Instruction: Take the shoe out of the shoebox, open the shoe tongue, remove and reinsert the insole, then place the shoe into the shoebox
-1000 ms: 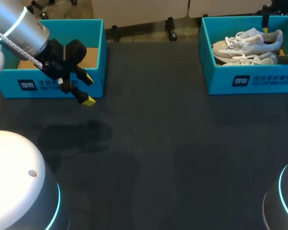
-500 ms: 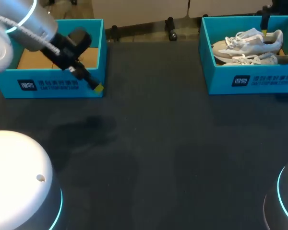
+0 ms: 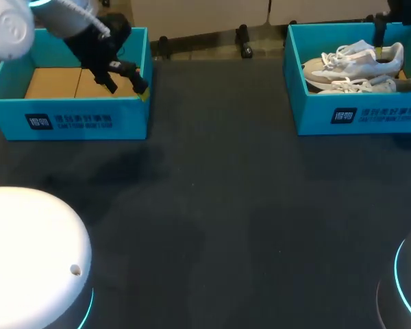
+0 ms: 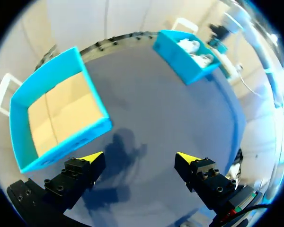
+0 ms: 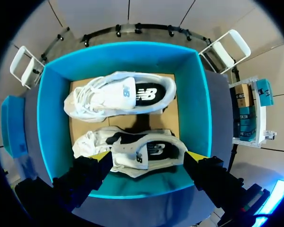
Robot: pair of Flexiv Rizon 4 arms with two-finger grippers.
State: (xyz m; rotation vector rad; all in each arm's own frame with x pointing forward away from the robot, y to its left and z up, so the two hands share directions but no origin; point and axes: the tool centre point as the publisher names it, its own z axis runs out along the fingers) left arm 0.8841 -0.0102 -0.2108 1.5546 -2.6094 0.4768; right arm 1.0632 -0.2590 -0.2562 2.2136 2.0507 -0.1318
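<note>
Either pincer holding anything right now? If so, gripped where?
Nothing is held. The left pincer is open near the empty box. The right pincer hangs open over the shoes in the shoebox, gripping neither.

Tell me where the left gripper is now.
In the head view the left gripper is at the table's far left, over the right end of the empty blue box; the other blue box stands far right.

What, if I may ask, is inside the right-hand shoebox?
Inside the shoebox, a white shoe and a second shoe lie on their sides; the brown floor beneath them is partly visible.
</note>
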